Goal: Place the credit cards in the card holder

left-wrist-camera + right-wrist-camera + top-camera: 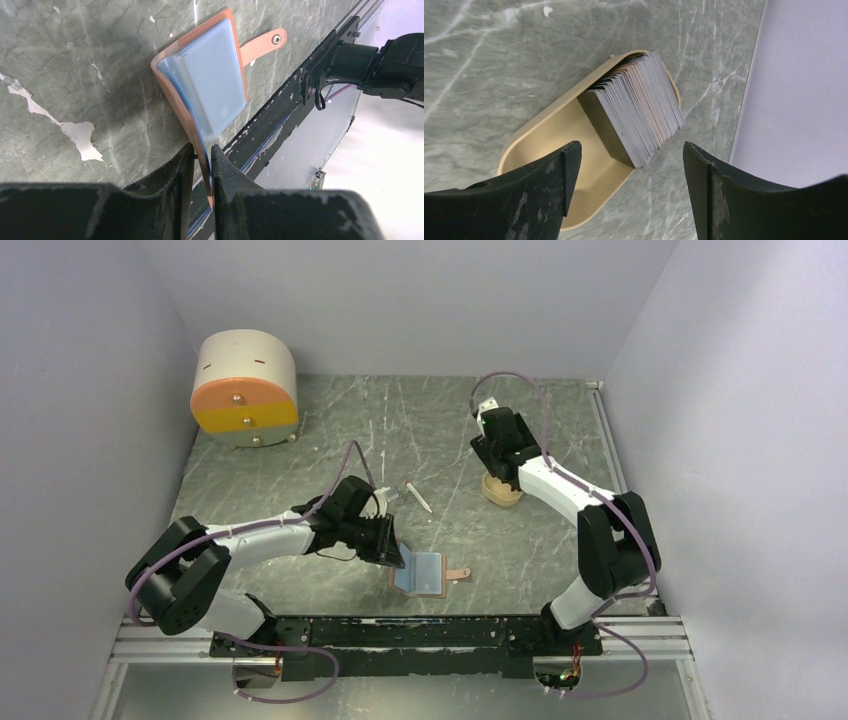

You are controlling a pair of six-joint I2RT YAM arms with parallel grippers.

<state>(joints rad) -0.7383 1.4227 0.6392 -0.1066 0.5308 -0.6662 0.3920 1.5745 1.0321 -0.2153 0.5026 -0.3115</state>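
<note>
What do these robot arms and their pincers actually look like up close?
The left arm and the right arm are both built of white tube-like links between chunky black joint housings. A thin purple cable loops loosely along the outside of each. The left gripper and right gripper each end in two matte black, wedge-shaped fingers, scuffed with pale scratches. No logos are visible.
</note>
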